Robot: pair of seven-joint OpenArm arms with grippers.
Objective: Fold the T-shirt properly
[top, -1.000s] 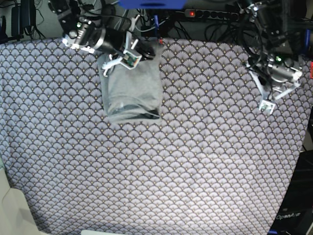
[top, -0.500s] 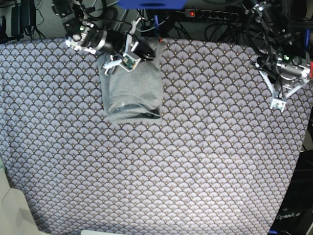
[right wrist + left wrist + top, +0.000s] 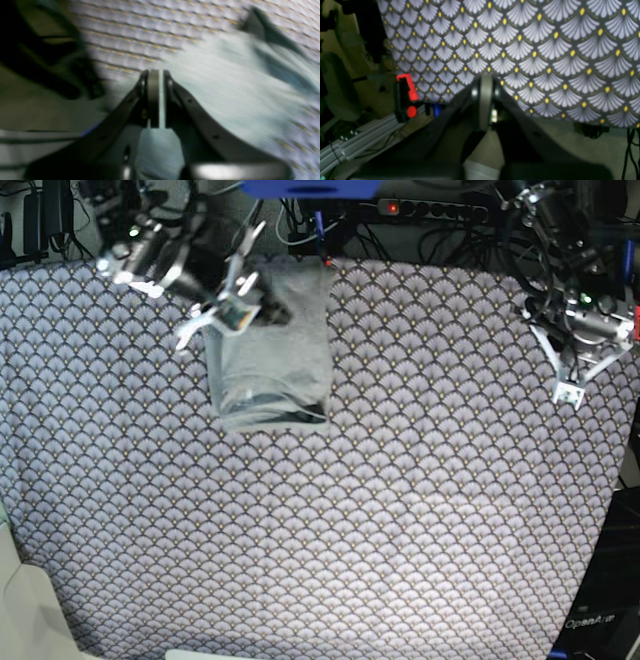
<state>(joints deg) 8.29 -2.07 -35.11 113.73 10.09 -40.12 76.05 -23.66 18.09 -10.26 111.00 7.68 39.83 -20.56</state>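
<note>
A: T-shirt (image 3: 275, 345) status? Grippers first.
B: Right gripper (image 3: 158, 75) was clenched, nothing visibly between the jaws, above the shirt's far left part. Left gripper (image 3: 570, 392) clenched empty, well apart by the tablecloth (image 3: 400, 510) edge.
A: Progress?
B: Shirt lay as a narrow folded rectangle at the far side. Looked nearly done, maybe a final tidy.

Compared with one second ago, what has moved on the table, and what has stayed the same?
The right gripper, shut and empty, has drawn back from the folded light grey knit T-shirt toward the table's far left corner. The left gripper, also shut, has moved to the right edge of the purple fan-patterned tablecloth and lifted slightly. The T-shirt stayed folded in the same place.
</note>
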